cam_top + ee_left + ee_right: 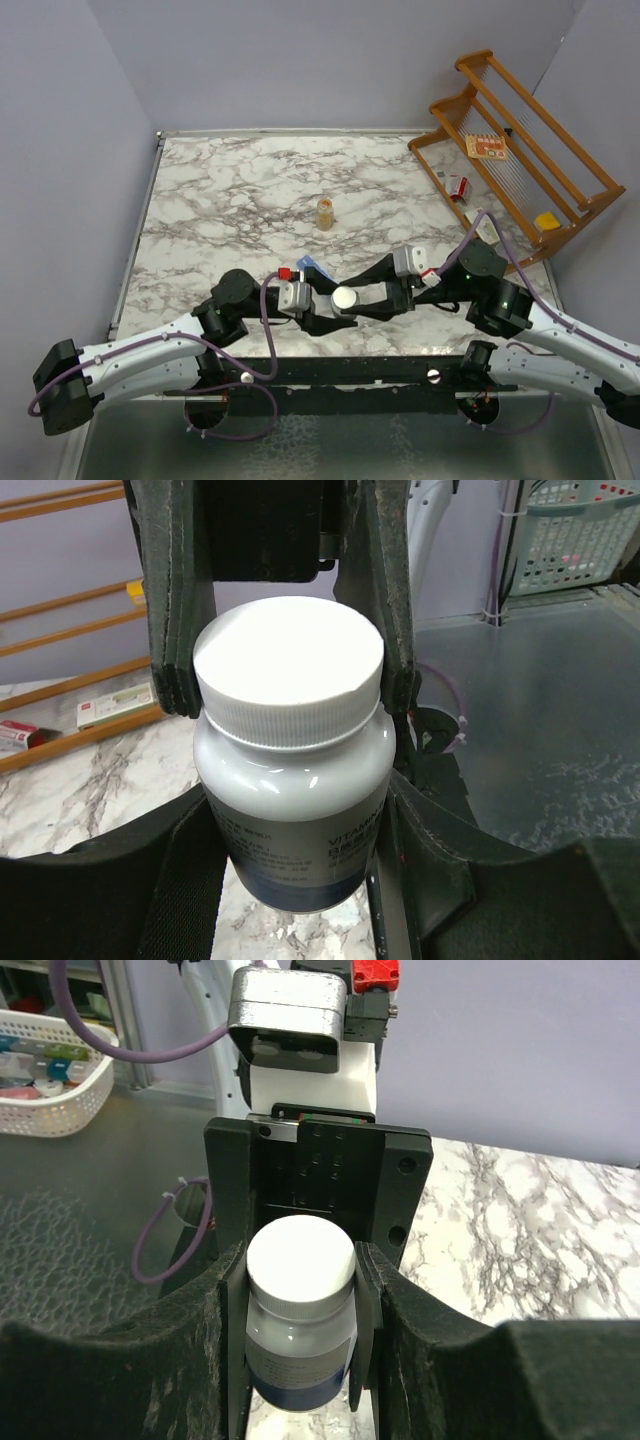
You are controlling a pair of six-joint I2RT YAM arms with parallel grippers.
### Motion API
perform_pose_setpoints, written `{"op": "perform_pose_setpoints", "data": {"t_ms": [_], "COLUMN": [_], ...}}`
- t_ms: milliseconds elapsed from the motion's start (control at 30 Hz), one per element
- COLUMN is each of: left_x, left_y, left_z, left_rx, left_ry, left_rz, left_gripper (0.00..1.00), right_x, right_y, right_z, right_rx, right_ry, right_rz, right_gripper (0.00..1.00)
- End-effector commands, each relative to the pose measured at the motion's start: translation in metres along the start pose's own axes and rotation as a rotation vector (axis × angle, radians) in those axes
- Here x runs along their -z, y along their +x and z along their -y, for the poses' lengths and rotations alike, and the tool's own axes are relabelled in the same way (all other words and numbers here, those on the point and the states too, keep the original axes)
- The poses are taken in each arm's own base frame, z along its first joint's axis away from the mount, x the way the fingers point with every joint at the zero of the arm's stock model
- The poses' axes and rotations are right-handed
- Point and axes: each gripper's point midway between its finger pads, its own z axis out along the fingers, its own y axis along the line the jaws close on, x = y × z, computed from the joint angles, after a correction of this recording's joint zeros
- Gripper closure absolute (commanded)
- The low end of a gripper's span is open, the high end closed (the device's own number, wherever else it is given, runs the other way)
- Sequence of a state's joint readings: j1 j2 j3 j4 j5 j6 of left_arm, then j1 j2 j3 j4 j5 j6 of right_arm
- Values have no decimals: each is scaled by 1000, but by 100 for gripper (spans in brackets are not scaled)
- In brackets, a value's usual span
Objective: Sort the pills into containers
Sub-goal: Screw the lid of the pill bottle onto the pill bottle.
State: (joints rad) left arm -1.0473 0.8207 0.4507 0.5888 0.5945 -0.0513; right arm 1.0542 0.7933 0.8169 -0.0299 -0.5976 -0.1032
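Note:
A grey pill bottle (290, 820) with a white cap (288, 675) is held in the air between both arms, near the table's front edge. My left gripper (295, 865) is shut on the bottle's body. My right gripper (300, 1285) comes from the opposite side, its pads pressed on both sides of the white cap (300, 1260). In the top view the cap (345, 298) shows between the two grippers. A blue plastic bit (312, 267), part of the containers, peeks out behind the left gripper; the rest of it is hidden. No loose pills show.
A small amber bottle (325, 213) stands mid-table. A wooden rack (520, 150) with small boxes leans at the back right corner. Purple-grey walls close the table on the left, the back and the right.

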Motion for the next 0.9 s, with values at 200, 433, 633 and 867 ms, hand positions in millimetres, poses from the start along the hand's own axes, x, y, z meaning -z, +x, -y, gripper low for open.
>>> {"op": "perform_pose_setpoints", "data": {"t_ms": [200,433,633,867], "left_x": [10,16,20,28], "left_y": [-32,-41,-51,-63], "left_z": [-44,-62,-75,-92], "left_rx": [-35,-60,-90,-112], "left_ry": [-268,-371,-440,-549], "left_rz": [91,105,121,146], "left_gripper": [100,100,100,100], "right_x": [1,-2,-5,-4], "right_y": [36,52,64,75], "right_z": [21,32,44,62], "right_rx": [-44,-62,-68,-66], "right_ry": [121,174,234,333], "right_rz": [-132,-174,-188,-204], "right_gripper": [82,83,88,91]}}
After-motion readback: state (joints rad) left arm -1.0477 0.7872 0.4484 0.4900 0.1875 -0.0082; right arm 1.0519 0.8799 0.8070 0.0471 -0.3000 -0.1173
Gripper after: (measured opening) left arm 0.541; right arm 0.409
